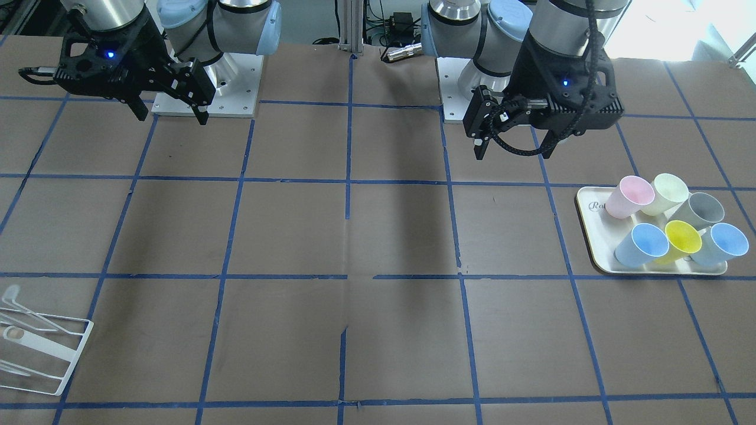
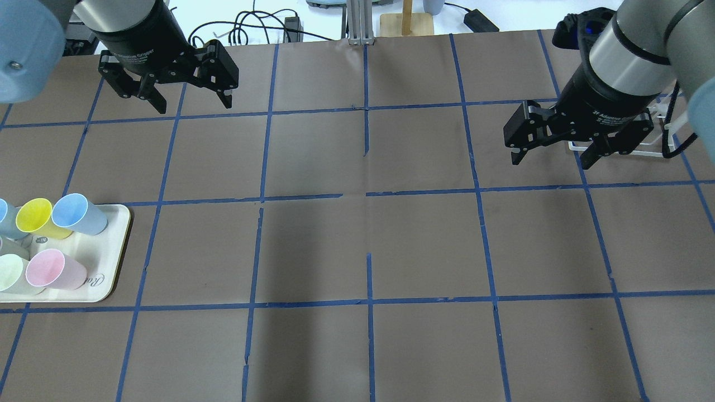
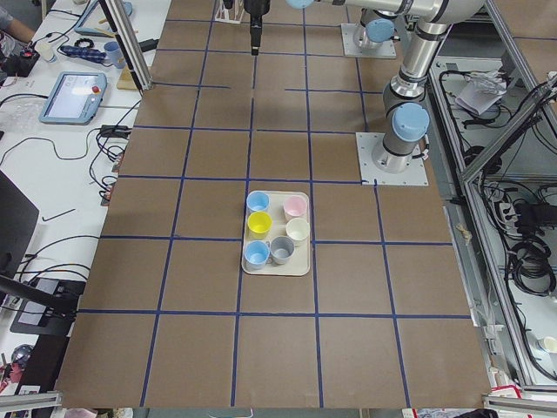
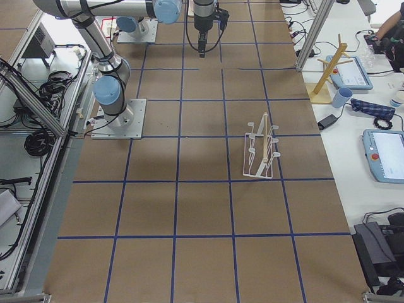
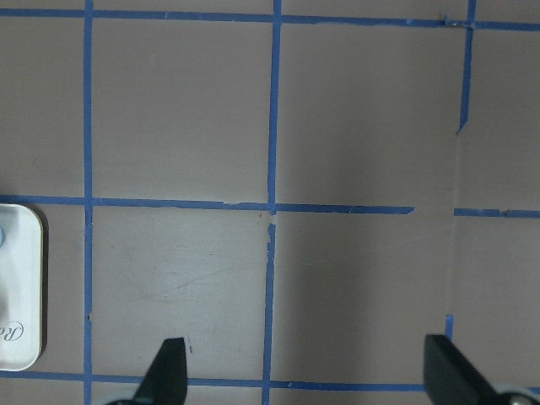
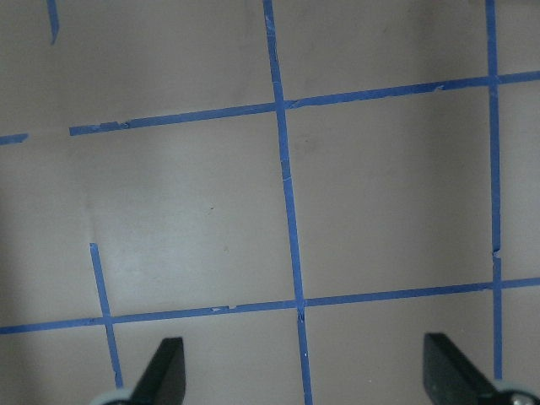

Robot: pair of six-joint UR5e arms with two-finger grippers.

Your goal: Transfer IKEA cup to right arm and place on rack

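Observation:
The light grey IKEA cup lies among several coloured cups on a cream tray; it also shows in the exterior left view. My left gripper is open and empty, high above the table and well away from the tray; the left wrist view shows its gripper over bare table, with the tray's corner at the left edge. My right gripper is open and empty, high above the table and away from the white wire rack. The rack stands bare at the table's edge.
Pink, pale yellow-green, yellow and two light blue cups share the tray. Blue tape lines grid the brown table. A wooden stand and tablets sit on the side bench beyond the table.

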